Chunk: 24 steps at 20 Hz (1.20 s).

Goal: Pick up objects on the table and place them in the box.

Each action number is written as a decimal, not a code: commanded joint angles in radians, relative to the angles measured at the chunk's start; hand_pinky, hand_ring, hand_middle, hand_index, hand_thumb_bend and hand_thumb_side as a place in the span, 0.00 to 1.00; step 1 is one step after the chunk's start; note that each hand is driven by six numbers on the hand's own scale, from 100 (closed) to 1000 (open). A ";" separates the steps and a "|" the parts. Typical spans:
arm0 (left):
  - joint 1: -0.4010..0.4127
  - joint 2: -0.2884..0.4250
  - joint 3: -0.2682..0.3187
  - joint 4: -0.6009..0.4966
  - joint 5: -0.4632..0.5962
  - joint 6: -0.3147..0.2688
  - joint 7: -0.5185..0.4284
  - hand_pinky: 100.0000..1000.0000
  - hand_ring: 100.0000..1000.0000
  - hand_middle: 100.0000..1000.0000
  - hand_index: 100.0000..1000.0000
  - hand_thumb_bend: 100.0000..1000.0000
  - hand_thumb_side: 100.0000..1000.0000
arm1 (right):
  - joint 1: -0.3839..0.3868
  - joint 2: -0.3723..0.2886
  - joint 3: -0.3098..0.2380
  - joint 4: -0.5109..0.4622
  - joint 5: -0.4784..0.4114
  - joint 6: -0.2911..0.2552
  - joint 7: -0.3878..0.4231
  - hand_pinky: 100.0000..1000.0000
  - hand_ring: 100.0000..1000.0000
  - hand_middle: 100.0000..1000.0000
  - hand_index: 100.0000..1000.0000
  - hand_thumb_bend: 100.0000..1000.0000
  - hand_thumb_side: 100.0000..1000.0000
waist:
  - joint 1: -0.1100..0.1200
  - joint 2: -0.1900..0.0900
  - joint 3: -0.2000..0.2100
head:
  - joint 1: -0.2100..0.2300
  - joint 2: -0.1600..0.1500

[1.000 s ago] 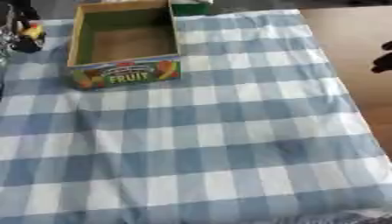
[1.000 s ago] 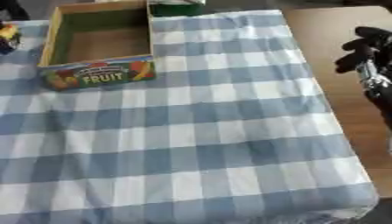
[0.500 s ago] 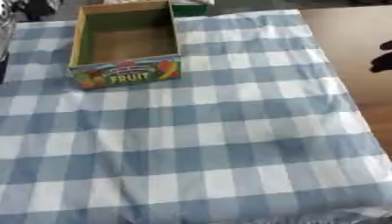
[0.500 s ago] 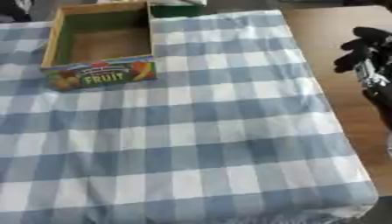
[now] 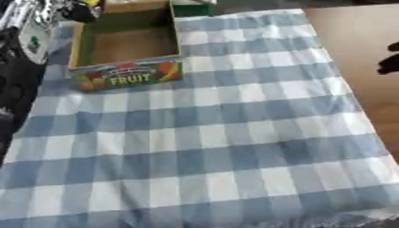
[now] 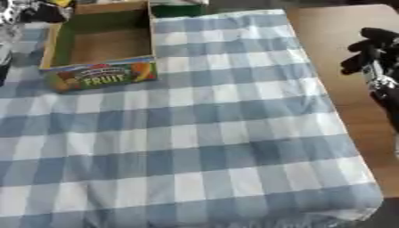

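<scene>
Cloth: we see a blue-and-white checked tablecloth (image 6: pixel 202 133) spreading left of our right hand.
Box: the open FRUIT box (image 6: pixel 99 46) sits far left of that hand, at the cloth's far corner; it looks empty.
Right hand: the right hand (image 6: pixel 372 53) hovers over bare wood, fingers extended and apart, apparently holding nothing.

Both views look down from the robot's head at the table from above, tilted a bit. They sit side by side, so they show nearly the same blue checked cloth (image 5: pixel 202 133) and the fruit box (image 5: pixel 128 75) at the far left. The right eye sees more brown table (image 6: pixel 343 53) on the right.
</scene>
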 commanded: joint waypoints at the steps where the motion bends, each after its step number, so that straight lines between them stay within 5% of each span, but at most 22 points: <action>1: -0.018 -0.007 -0.008 0.011 -0.025 -0.012 -0.021 0.46 0.25 0.19 0.35 0.25 0.00 | -0.014 -0.012 -0.003 -0.010 -0.009 -0.001 0.006 0.53 0.55 0.59 0.80 0.00 0.37 | -0.004 -0.019 -0.003 | 0.007 -0.009; 4: -0.009 -0.017 -0.017 0.025 -0.041 -0.030 -0.057 0.50 0.34 0.28 0.42 0.31 0.00 | -0.013 -0.011 -0.004 -0.009 -0.010 -0.002 0.007 0.53 0.55 0.59 0.80 0.00 0.37 | -0.005 -0.018 -0.003 | 0.007 -0.009; 8: 0.001 -0.021 -0.019 0.022 -0.042 -0.042 -0.082 0.50 0.35 0.28 0.43 0.34 0.01 | -0.012 -0.010 -0.005 -0.008 -0.010 -0.002 0.007 0.53 0.55 0.59 0.80 0.00 0.37 | -0.006 -0.019 -0.001 | 0.006 -0.008; 9: 0.003 -0.021 -0.020 0.020 -0.040 -0.044 -0.084 0.56 0.47 0.46 0.57 0.55 0.16 | -0.012 -0.010 -0.005 -0.009 -0.010 -0.002 0.007 0.54 0.55 0.59 0.80 0.00 0.37 | -0.006 -0.019 0.000 | 0.006 -0.008; 10: 0.010 -0.020 -0.021 0.014 -0.030 -0.051 -0.083 0.56 0.47 0.46 0.57 0.55 0.16 | -0.011 -0.010 -0.005 -0.009 -0.010 -0.002 0.008 0.54 0.55 0.59 0.80 0.00 0.37 | -0.007 -0.019 0.003 | 0.004 -0.009; 11: 0.017 -0.015 -0.022 0.006 -0.018 -0.057 -0.081 0.61 0.55 0.55 0.67 0.72 0.27 | -0.010 -0.010 -0.005 -0.009 -0.011 -0.003 0.008 0.54 0.55 0.59 0.80 0.00 0.37 | -0.008 -0.020 0.005 | 0.004 -0.009; 15: 0.042 0.010 -0.022 -0.048 0.052 -0.069 -0.071 0.70 0.72 0.72 0.78 0.96 0.45 | -0.006 -0.011 -0.008 -0.010 -0.012 -0.003 0.007 0.54 0.55 0.59 0.80 0.00 0.37 | -0.012 -0.023 0.017 | 0.000 -0.007; 18: 0.070 0.033 -0.015 -0.114 0.164 -0.067 -0.040 0.71 0.73 0.73 0.77 0.96 0.54 | -0.004 -0.012 -0.008 -0.010 -0.012 -0.004 0.008 0.54 0.55 0.59 0.80 0.00 0.37 | -0.015 -0.027 0.031 | -0.004 -0.004; 24: 0.190 0.107 0.001 -0.353 0.534 -0.061 0.076 0.68 0.68 0.66 0.71 0.67 0.66 | -0.007 -0.014 -0.007 -0.012 -0.017 -0.005 0.010 0.54 0.55 0.59 0.79 0.00 0.37 | -0.023 -0.035 0.066 | -0.010 0.006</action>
